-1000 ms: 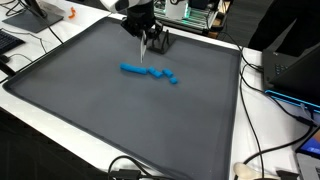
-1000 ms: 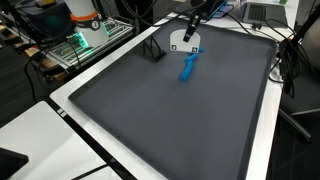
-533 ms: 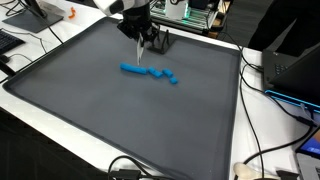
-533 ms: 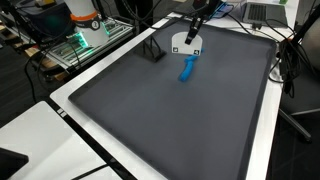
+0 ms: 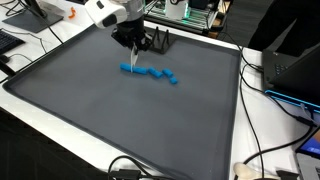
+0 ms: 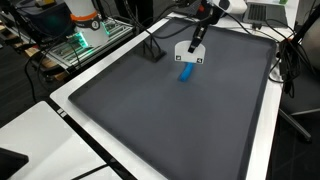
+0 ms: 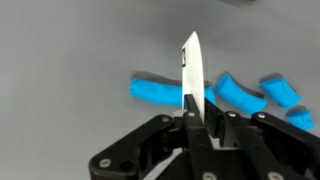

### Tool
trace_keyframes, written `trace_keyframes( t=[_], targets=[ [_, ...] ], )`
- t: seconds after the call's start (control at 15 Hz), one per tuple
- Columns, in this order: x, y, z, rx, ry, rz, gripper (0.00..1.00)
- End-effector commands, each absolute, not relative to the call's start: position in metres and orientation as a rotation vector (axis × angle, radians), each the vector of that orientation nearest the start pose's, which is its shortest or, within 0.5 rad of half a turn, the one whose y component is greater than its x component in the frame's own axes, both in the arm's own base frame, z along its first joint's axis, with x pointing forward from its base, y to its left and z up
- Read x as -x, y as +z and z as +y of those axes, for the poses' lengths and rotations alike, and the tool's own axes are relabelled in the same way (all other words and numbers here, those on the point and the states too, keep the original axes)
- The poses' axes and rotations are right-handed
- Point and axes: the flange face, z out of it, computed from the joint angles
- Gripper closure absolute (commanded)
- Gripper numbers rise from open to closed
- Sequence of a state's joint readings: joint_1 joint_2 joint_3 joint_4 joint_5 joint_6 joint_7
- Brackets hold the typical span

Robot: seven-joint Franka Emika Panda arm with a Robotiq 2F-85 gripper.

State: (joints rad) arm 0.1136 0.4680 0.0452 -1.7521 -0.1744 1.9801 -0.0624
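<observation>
Gripper (image 5: 131,45) shifted left, now over left end of segmented blue clay strip (image 5: 150,72) on dark grey mat (image 5: 90,115); jaws pinch thin white flat blade (image 7: 190,62), set crosswise to strip's long axis.

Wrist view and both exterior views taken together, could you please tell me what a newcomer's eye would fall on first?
The row of bright blue pieces stands out most, lying on the far part of the large dark mat in both exterior views. At one end of that row, the gripper is shut on a thin white blade. The wrist view shows the blade edge-on and upright in front of the blue pieces.
</observation>
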Motion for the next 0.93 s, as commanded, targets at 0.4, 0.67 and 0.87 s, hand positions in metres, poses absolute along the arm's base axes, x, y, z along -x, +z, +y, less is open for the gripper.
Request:
trace_keyframes(
  t=[0.4, 0.67, 0.87],
  targets=[
    [-0.639, 0.266, 0.084, 3.225, 0.388, -0.465, 0.98],
    [-0.641, 0.259, 0.084, 3.221, 0.387, -0.461, 0.98],
    [-0.642, 0.253, 0.084, 3.216, 0.38, -0.456, 0.98]
  ],
)
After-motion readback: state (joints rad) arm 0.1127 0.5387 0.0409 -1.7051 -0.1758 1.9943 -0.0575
